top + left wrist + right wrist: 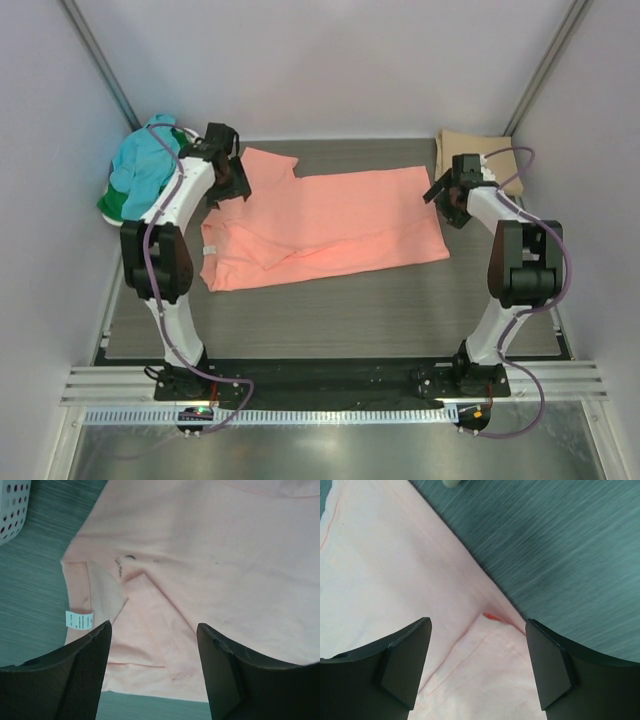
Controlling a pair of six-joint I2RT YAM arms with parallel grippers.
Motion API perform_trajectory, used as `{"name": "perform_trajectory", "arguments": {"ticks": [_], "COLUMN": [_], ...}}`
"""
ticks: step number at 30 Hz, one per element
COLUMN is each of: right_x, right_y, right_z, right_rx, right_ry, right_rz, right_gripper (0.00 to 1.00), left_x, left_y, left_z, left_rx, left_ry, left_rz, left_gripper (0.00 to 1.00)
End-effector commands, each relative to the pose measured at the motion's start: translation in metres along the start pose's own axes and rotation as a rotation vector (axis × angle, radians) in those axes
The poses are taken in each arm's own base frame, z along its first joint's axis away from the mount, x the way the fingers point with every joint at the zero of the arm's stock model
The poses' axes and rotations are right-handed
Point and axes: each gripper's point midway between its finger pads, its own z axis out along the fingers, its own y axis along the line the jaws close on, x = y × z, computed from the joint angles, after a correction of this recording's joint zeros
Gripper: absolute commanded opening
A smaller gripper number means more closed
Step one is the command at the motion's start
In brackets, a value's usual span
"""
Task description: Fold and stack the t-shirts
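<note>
Grey, wood-grained bench (330,320) between pale walls is carrying everything. At its middle the salmon-pink t-shirt (340,225) is lying partly folded, with the collar pointing to the left of the frame and the hem to the right. One sleeve is sticking out toward the upper left, and the other sleeve is lying folded over the body at the lower left. In the left wrist view a small pale label (79,619) is showing at the collar.

The left jaws are hanging wide open over the upper left part of this shirt and are holding nothing. The right jaws are also standing wide open, above the right edge of the shirt where the cloth is meeting the bare bench; nothing is between them.

A tan t-shirt (470,150) is lying in the upper right corner, just behind the right arm (520,260). A heap of blue and green t-shirts (140,180) is sitting at the upper left, beside the left arm (160,260). A white slotted basket (12,505) is showing in the upper left corner of the left wrist view.
</note>
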Motion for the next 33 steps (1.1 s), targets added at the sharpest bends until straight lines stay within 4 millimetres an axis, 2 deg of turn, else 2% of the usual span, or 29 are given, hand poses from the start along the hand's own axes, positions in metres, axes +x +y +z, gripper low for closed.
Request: {"name": "perform_trajectory", "arguments": {"ticks": [1, 3, 4, 6, 7, 8, 9, 10, 11, 12, 13, 14, 15, 16, 21, 26, 31, 32, 33], "right_x": [-0.021, -0.008, 0.004, 0.021, 0.026, 0.041, 0.044, 0.048, 0.058, 0.060, 0.064, 0.069, 0.072, 0.081, 0.082, 0.083, 0.086, 0.085, 0.086], "right_y": [-0.005, -0.022, -0.032, -0.040, -0.045, -0.057, -0.056, -0.062, -0.071, -0.074, -0.078, -0.083, -0.087, -0.087, -0.090, -0.090, -0.090, -0.090, -0.089], "right_z": [-0.037, -0.052, -0.058, -0.061, -0.063, -0.061, -0.066, -0.066, -0.063, -0.064, -0.063, -0.060, -0.058, -0.056, -0.045, -0.033, -0.026, -0.025, -0.023], "right_rx": [-0.009, 0.000, -0.007, -0.034, -0.045, -0.038, -0.067, -0.066, -0.055, -0.056, -0.055, -0.053, -0.045, -0.063, -0.062, -0.058, -0.056, -0.061, -0.064], "right_ry": [-0.085, -0.095, -0.093, -0.054, -0.045, -0.021, -0.016, -0.012, 0.003, 0.003, 0.010, 0.018, 0.025, 0.059, 0.067, 0.078, 0.086, 0.080, 0.086], "right_rz": [-0.028, -0.029, -0.029, -0.018, -0.004, 0.002, 0.012, 0.024, 0.030, 0.035, 0.043, 0.051, 0.054, 0.058, 0.069, 0.076, 0.073, 0.072, 0.070], "right_gripper": [0.82, 0.82, 0.82, 0.82, 0.82, 0.82, 0.82, 0.81, 0.81, 0.80, 0.79, 0.79, 0.78, 0.77, 0.71, 0.66, 0.51, 0.45, 0.35], "left_x": [0.012, 0.030, 0.051, 0.073, 0.091, 0.100, 0.109, 0.126, 0.133, 0.139, 0.153, 0.156, 0.167, 0.171, 0.187, 0.186, 0.190, 0.191, 0.192], "left_y": [0.010, 0.018, 0.027, 0.032, 0.038, 0.039, 0.041, 0.047, 0.049, 0.052, 0.057, 0.060, 0.067, 0.070, 0.091, 0.109, 0.123, 0.125, 0.127], "left_z": [-0.055, -0.062, -0.064, -0.062, -0.060, -0.058, -0.056, -0.046, -0.049, -0.047, -0.039, -0.039, -0.033, -0.031, -0.014, 0.004, 0.020, 0.023, 0.024], "left_rx": [0.041, 0.051, 0.068, 0.088, 0.098, 0.112, 0.120, 0.109, 0.122, 0.121, 0.108, 0.107, 0.080, 0.068, -0.029, -0.111, -0.185, -0.193, -0.202], "left_ry": [-0.061, -0.071, -0.073, -0.066, -0.064, -0.054, -0.050, -0.030, -0.040, -0.039, -0.026, -0.036, -0.025, -0.027, -0.031, -0.061, -0.045, -0.045, -0.044], "left_rz": [-0.047, -0.104, -0.124, -0.162, -0.202, -0.223, -0.240, -0.280, -0.298, -0.316, -0.327, -0.354, -0.362, -0.374, -0.436, -0.471, -0.496, -0.498, -0.501], "left_gripper": [0.71, 0.71, 0.71, 0.71, 0.71, 0.71, 0.71, 0.71, 0.71, 0.70, 0.71, 0.70, 0.70, 0.70, 0.69, 0.69, 0.69, 0.69, 0.69]}}
